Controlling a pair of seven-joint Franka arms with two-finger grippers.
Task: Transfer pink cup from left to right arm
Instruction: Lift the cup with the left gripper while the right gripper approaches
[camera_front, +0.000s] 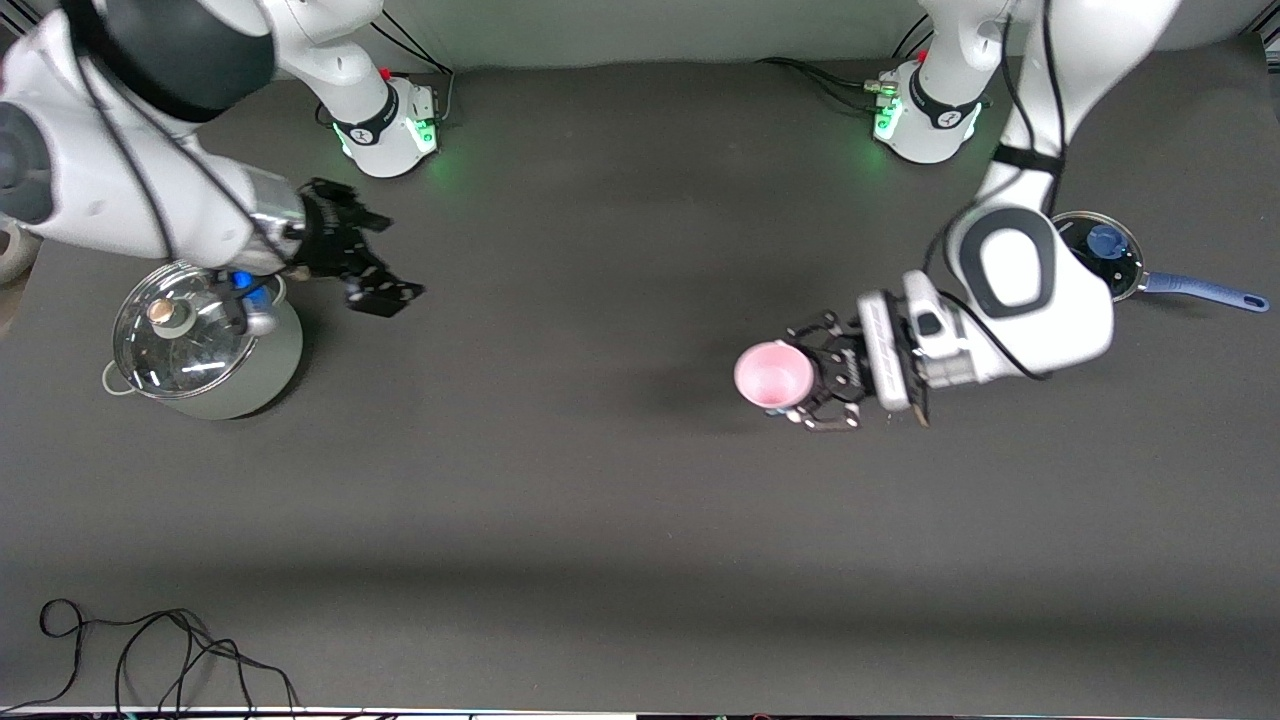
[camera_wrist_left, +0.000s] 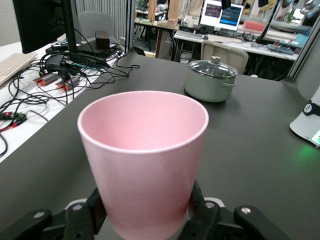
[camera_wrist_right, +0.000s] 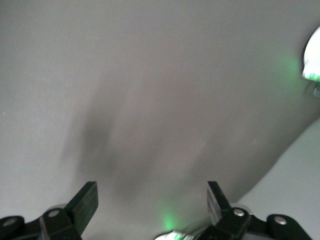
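Pink and plain, the pink cup (camera_front: 772, 376) sits in the left gripper (camera_front: 815, 385) in the front view, held up over the bare dark desk (camera_front: 600, 480) toward the left arm's end, roughly midway between the bases and the front camera. The cup is held mostly upright here, its wide rim turned upward and its narrower base set between the jaws, which are closed against its lower wall from both sides. The right gripper (camera_front: 385, 290) hangs over the desk just beside a lidded steel pot (camera_front: 205, 350), its jaws spread apart and holding nothing. A small dark pan with a blue handle (camera_front: 1150, 268) rests on the desk under the left arm.

From the left wrist view, the pink cup (camera_wrist_left: 144, 160) fills the middle, rim at the top. The black fingers (camera_wrist_left: 200, 215) press on the cup's lower part on either side, touching it, with the base sunk down between them. Farther off on the desk (camera_wrist_left: 260, 150) stands the lidded steel pot (camera_wrist_left: 211, 80).

From the right wrist view, the right gripper (camera_wrist_right: 152, 200) shows two black fingers (camera_wrist_right: 86, 200) held well apart, with only the grey desk (camera_wrist_right: 150, 90) between them.
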